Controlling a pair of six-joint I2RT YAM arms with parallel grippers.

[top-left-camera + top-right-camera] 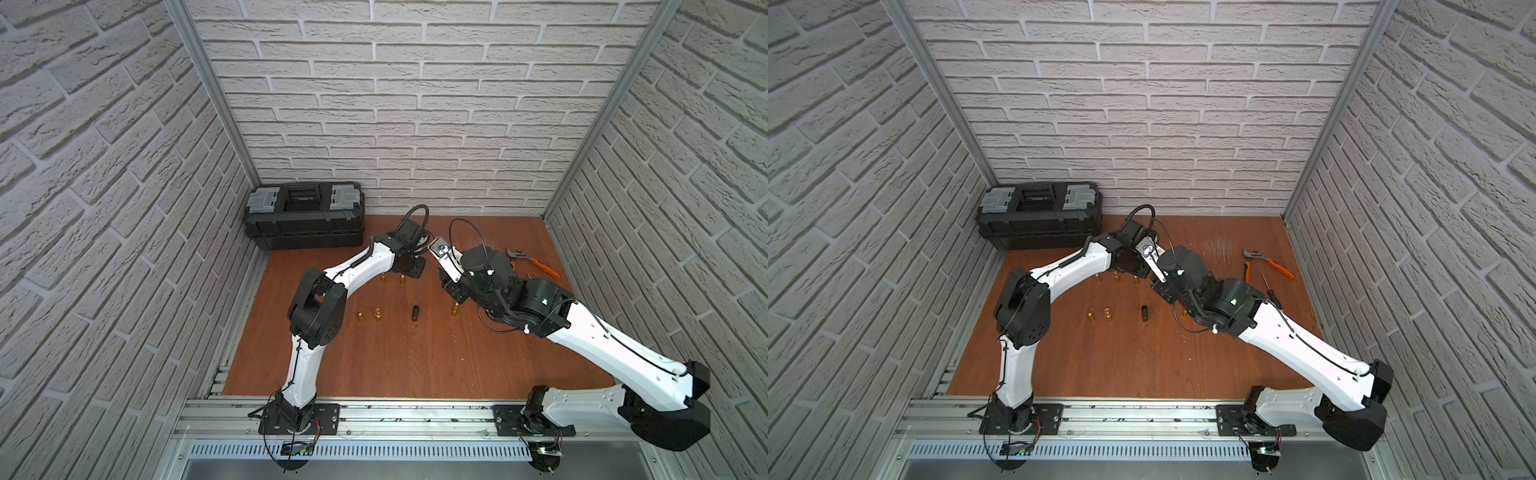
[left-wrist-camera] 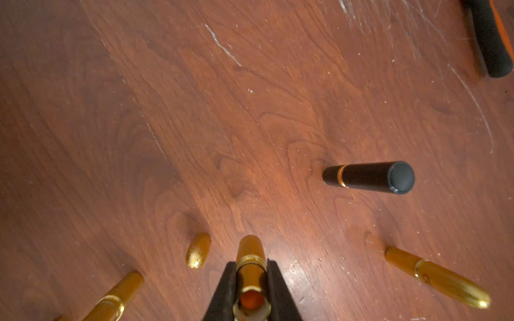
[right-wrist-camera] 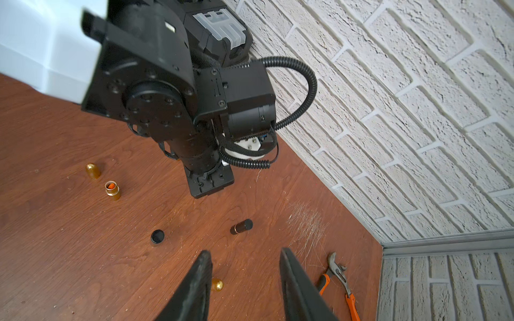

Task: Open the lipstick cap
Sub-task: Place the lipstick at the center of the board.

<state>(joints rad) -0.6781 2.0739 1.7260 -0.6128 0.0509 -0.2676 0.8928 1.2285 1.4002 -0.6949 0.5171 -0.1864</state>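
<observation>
We look down on a scuffed reddish-brown tabletop point(image 1: 374, 365) boxed in by white brick walls. Nearest us, two white-and-black robot arms rise from a metal rail and lean inward over the wood.

Just past their elbows, small pieces stand in a loose row. There is a gold domed cap point(image 1: 359, 316), and just beside it an uncapped gold tube point(image 1: 378, 313) with an orange stick showing. Apart from them stands a plain black tube point(image 1: 414, 312).

Next comes the right end effector point(image 3: 245, 250). It hangs above the tabletop with its two dark fingers point(image 3: 200, 278) partly spread and nothing between them. Another gold dome point(image 3: 217, 285) sits on the wood below, beside one finger.

A little farther back, the left end effector point(image 2: 251, 262) points down and is clamped on the gold lipstick point(image 2: 250, 247), the task's piece. Its cap is off: in the left wrist view we see the orange-red stick inside the open top. The tube's far end hangs above the tabletop. A short gold cap point(image 2: 199, 250) stands just beside it, and a black lipstick with a gold band point(image 2: 367, 178) stands upright nearby.

Farther on, orange-handled pliers point(image 1: 1281, 269) lie toward the right wall. A black toolbox point(image 1: 305, 216) sits against the back wall at the left.
</observation>
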